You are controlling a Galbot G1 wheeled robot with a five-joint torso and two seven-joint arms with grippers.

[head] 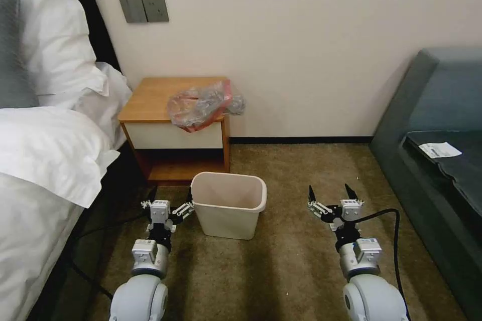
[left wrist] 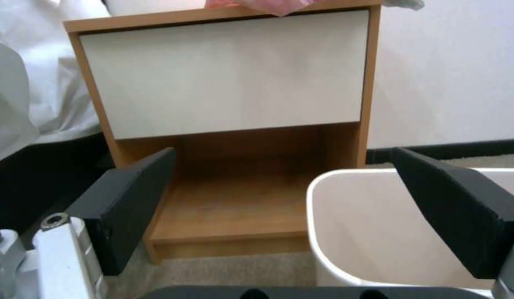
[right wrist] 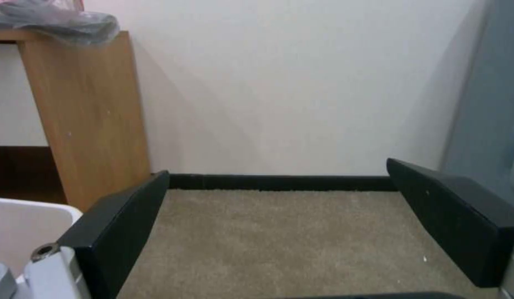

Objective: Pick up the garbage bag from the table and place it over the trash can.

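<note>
The garbage bag [head: 201, 103], crumpled grey-clear plastic with red, lies on the right front corner of the table [head: 150, 98], hanging slightly over the edge. The cream trash can [head: 228, 205] stands empty on the carpet in front of the table. My left gripper [head: 170, 198] hovers low just left of the can, open and holding nothing. My right gripper [head: 330, 193] is open over bare carpet to the can's right. The left wrist view shows the drawer front [left wrist: 223, 70], the can's rim [left wrist: 323, 182] and a bit of the bag [left wrist: 279, 5]. The right wrist view shows the bag [right wrist: 57, 20] on the table's side [right wrist: 85, 112].
A bed with white pillows [head: 45, 150] runs along the left, close to the left arm. A dark sofa [head: 437, 125] with a paper slip [head: 439, 149] lines the right. A black cable [head: 396, 241] trails beside the right arm. Open carpet lies between can and sofa.
</note>
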